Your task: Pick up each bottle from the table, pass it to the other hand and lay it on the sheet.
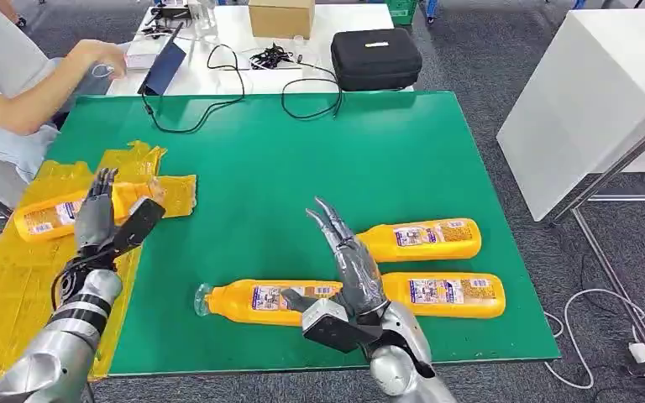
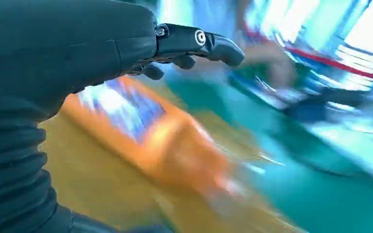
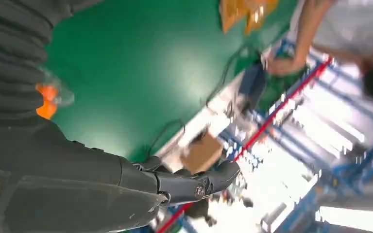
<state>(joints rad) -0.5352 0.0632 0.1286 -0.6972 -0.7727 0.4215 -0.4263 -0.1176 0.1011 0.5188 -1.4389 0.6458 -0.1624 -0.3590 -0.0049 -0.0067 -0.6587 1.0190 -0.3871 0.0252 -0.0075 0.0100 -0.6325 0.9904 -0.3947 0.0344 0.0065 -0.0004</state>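
Green table (image 1: 319,151) fills the middle of the head view, with a yellow sheet (image 1: 17,285) at lower left. One orange bottle (image 1: 50,217) lies on the sheet, partly hidden by the left hand (image 1: 105,222), fingers spread and holding nothing. Three more bottles (image 1: 424,239) lie at lower right, behind the spread, empty right hand (image 1: 348,269). Upper left, a person (image 1: 0,84) sits beside a laptop. Left wrist view is blurry.

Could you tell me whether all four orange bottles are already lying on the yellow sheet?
No: only one orange bottle lies on the yellow sheet; three others lie on the green table.
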